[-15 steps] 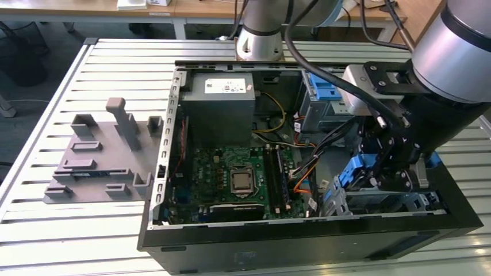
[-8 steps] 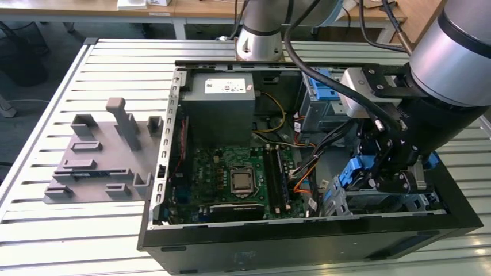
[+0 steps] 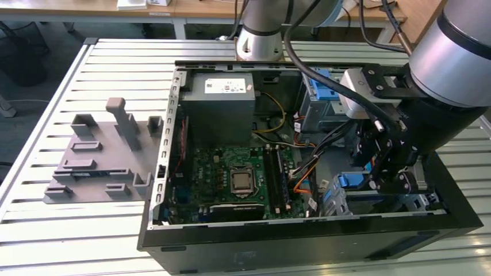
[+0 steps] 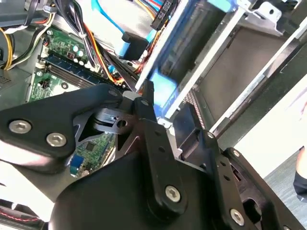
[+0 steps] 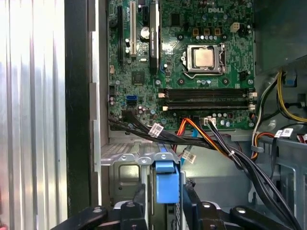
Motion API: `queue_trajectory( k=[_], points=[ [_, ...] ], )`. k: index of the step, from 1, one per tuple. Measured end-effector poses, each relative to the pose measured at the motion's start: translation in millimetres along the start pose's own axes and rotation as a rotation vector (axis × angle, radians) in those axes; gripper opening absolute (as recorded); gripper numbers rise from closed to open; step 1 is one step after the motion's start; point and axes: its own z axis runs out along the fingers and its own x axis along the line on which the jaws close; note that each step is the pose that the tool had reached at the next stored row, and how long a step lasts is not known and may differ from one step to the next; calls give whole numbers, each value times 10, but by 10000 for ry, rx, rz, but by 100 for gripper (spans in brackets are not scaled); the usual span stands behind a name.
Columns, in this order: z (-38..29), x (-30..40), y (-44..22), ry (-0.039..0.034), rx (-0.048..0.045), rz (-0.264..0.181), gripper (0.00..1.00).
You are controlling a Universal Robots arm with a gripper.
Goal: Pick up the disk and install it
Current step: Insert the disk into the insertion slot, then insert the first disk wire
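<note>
The disk [image 5: 167, 178] shows as a blue carrier edge standing in the metal drive bay [image 5: 125, 168] at the corner of the open computer case [image 3: 307, 233]. My gripper [image 5: 165, 190] reaches down into that bay, one black finger on each side of the blue edge, and is partly open. In the second wrist view the disk [image 4: 164, 87] sits between the fingertips of the gripper [image 4: 165, 103], with the silver bay rails running beside it. In the exterior view the gripper [image 3: 381, 172] hangs over the case's right side, next to the blue of the disk [image 3: 351, 180]. The disk's label is hidden.
A green motherboard [image 3: 238, 178] fills the case floor, with a grey power supply box [image 3: 222, 106] behind it. Orange and black cables [image 5: 206, 136] cross close to the bay. A second blue-framed bay [image 3: 326, 86] sits at the back. A grey holder fixture [image 3: 100, 158] stands on the slatted table at the exterior view's left.
</note>
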Motion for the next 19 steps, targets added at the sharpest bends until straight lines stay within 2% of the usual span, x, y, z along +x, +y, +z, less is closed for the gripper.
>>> queue_trajectory(
  k=[6, 8, 9, 11, 12, 13, 19],
  points=[
    [1, 0, 0, 2, 0, 1, 43],
    [2, 0, 0, 2, 0, 0, 30],
    [3, 0, 0, 1, 0, 0, 30],
    [4, 0, 0, 1, 0, 0, 18],
    [4, 0, 0, 1, 0, 0, 18],
    [5, 0, 0, 1, 0, 0, 13],
    [12, 0, 0, 1, 0, 0, 11]
  ],
)
